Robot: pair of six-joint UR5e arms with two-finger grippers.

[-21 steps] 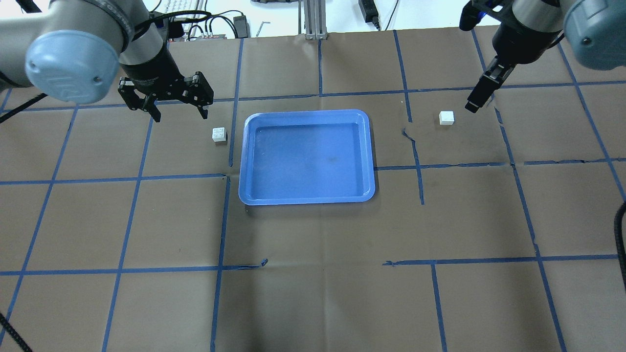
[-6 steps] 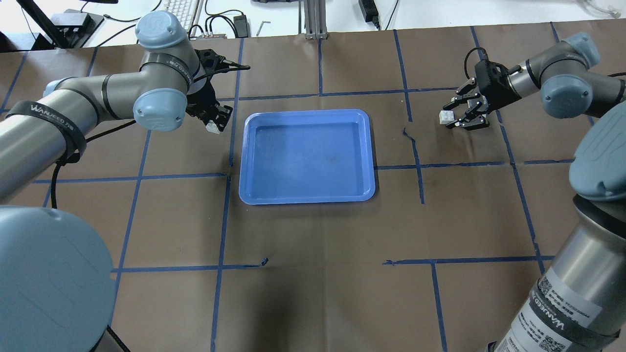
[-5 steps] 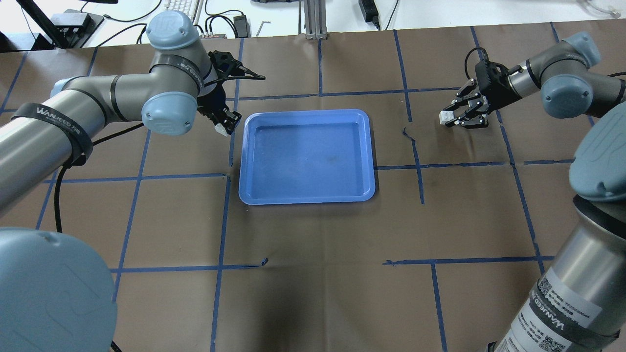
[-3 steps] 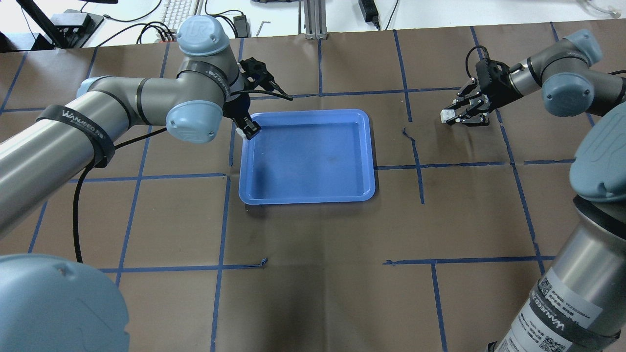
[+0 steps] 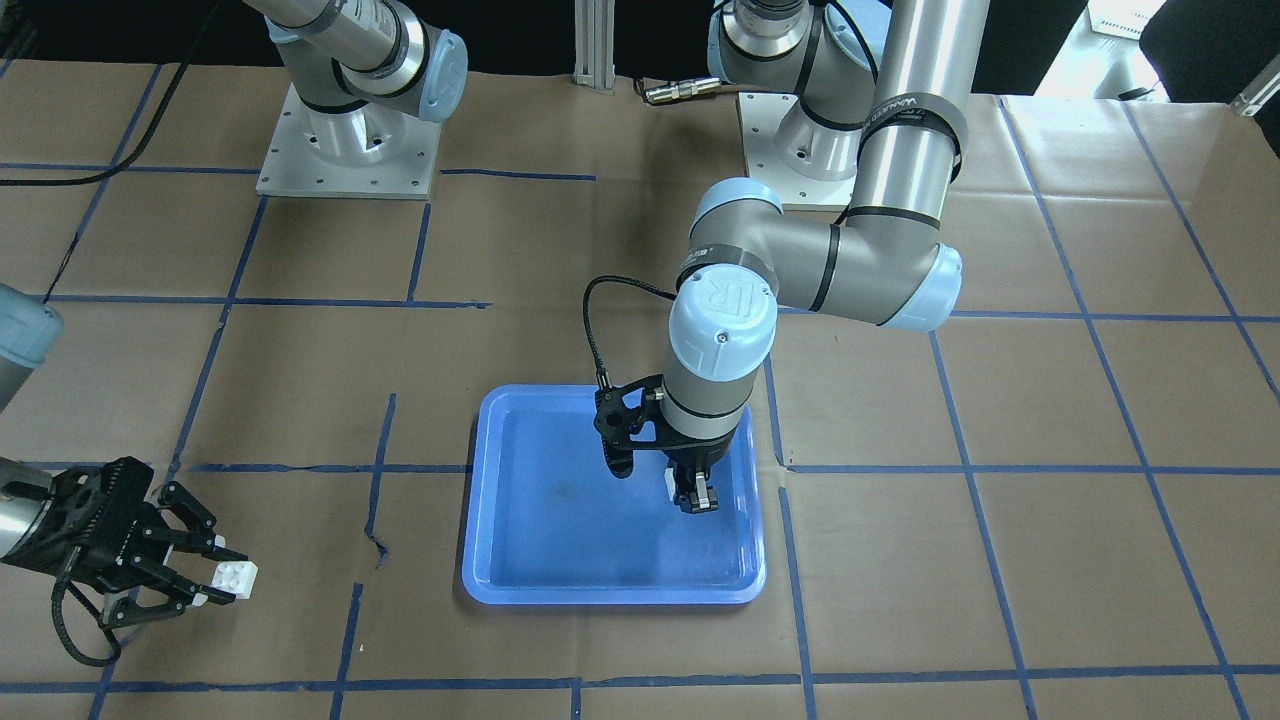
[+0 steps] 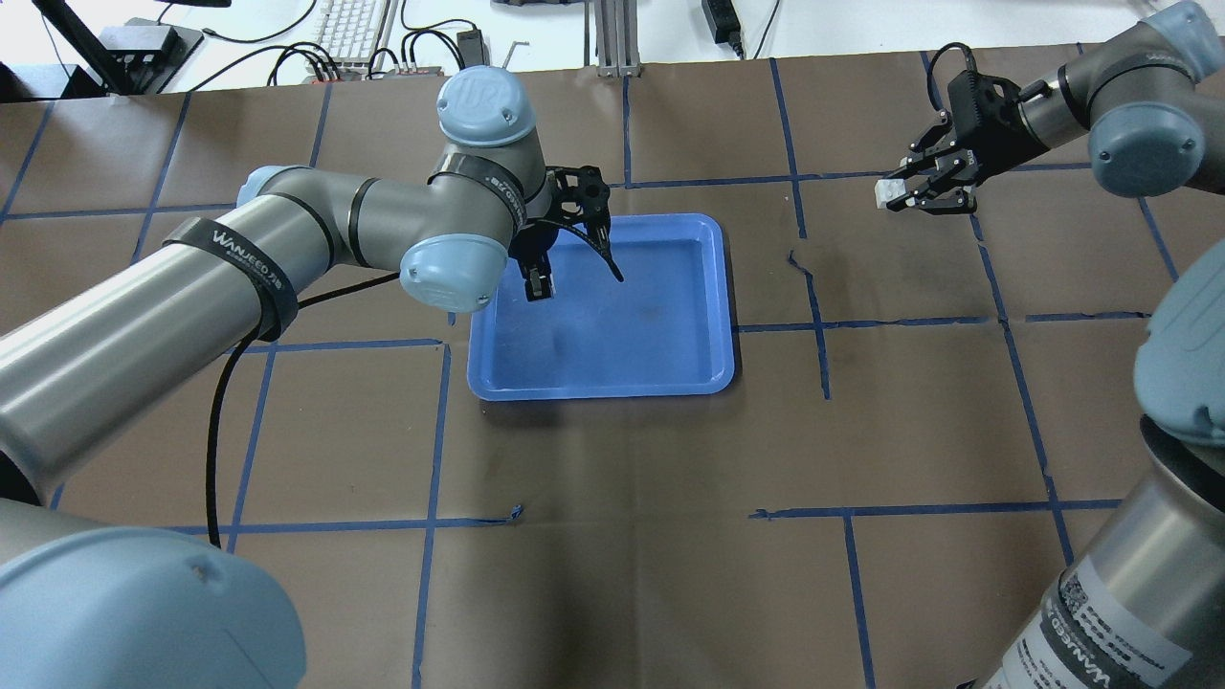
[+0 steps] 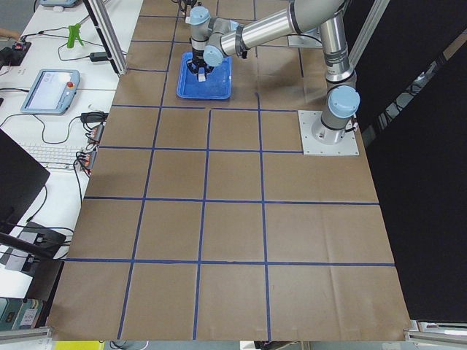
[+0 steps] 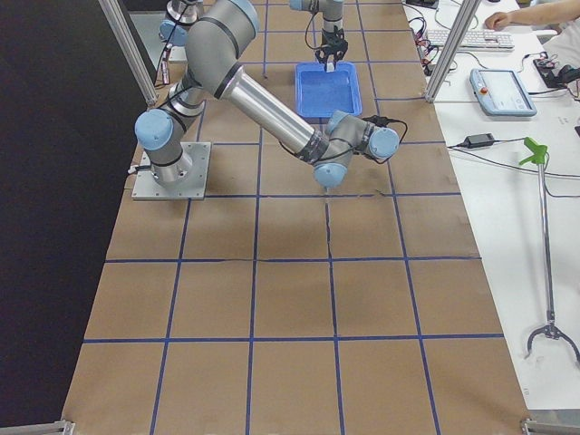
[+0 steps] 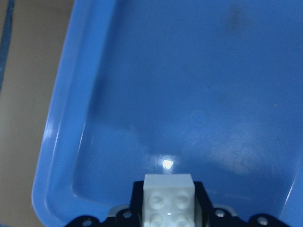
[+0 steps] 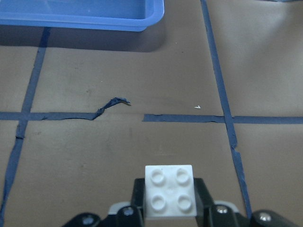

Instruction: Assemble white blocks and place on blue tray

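The blue tray (image 6: 708, 287) lies in the middle of the brown table. It also shows in the front view (image 5: 500, 540). My left gripper (image 5: 693, 497) hangs over the tray's left part and is shut on one white block (image 5: 668, 484). The left wrist view shows that block (image 9: 168, 201) between the fingers, above the tray floor (image 9: 203, 94). My right gripper (image 6: 900, 194) is shut on the other white block (image 6: 889, 190), off the table, right of the tray. The right wrist view shows that block (image 10: 170, 191) studs up above brown paper, with the tray's rim (image 10: 80, 19) ahead.
Blue tape lines (image 6: 813, 316) grid the brown paper, with torn bits (image 10: 111, 105) right of the tray. The arm base plates (image 5: 345, 155) sit at the robot's side. A keyboard and cables (image 6: 354, 19) lie beyond the far edge.
My left gripper carried its white block from left of the tray to over the tray. My right gripper shut on the other block and lifted it off the table.
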